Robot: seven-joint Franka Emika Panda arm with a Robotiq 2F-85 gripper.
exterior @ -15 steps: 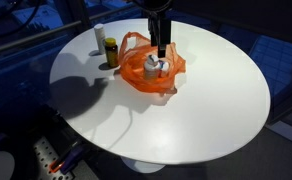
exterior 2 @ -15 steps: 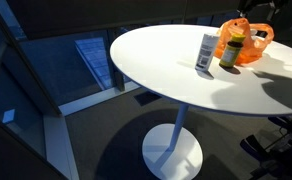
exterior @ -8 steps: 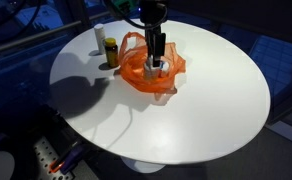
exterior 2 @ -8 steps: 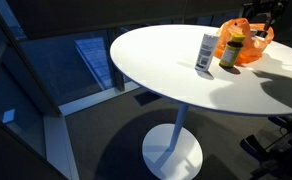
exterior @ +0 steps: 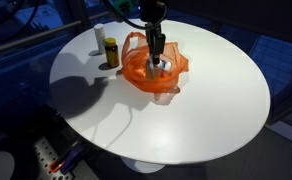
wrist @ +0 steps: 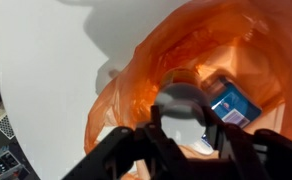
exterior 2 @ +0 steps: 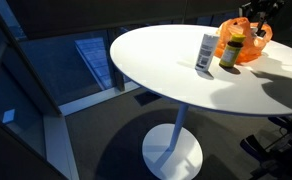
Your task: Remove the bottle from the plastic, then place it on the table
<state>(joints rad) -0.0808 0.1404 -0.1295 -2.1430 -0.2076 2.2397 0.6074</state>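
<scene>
An orange plastic bag (exterior: 138,72) (exterior 2: 258,42) lies open on the round white table (exterior: 211,110) (exterior 2: 161,70). Inside it stands the bottle (wrist: 181,105), with a grey-white round cap; in an exterior view the bottle (exterior: 159,70) shows only partly behind the fingers. My gripper (wrist: 183,130) (exterior: 158,62) (exterior 2: 254,20) reaches straight down into the bag. Its dark fingers press against both sides of the cap, shut on the bottle. The bottle's lower body is hidden by the plastic (wrist: 136,70).
Beside the bag stand a white tube (exterior: 98,40) (exterior 2: 205,52) and a small amber jar (exterior: 110,52) (exterior 2: 229,50). The table edge curves close behind them. Dark floor surrounds the table's pedestal (exterior 2: 173,150).
The gripper came down a little deeper into the bag and its jaws went from open to closed around the bottle's cap. The bag shifted slightly; tube and jar stayed put.
</scene>
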